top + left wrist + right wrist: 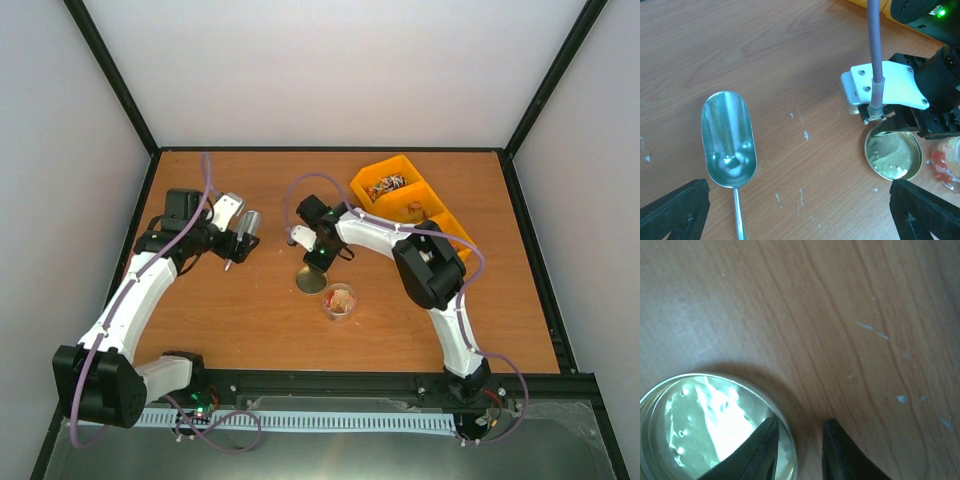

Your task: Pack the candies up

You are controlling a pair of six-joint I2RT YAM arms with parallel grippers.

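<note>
A small clear cup [340, 301] holds reddish-orange candies [939, 166] at mid-table. Just left of it a round gold metal lid [311, 281] lies flat. My right gripper [801, 424] stands low over the lid [715, 430], straddling its rim. One finger is inside the lid, and the other is outside with a small gap still showing. My left gripper [800, 215] hangs wide open above the table, holding nothing. A metal scoop [729, 140] lies empty on the table right under it.
A yellow divided bin [400, 165] at the back right holds more sweets [386, 186]. The right arm's wrist and purple cable [875, 55] show in the left wrist view, close above the lid [892, 156]. Black frame rails edge the table.
</note>
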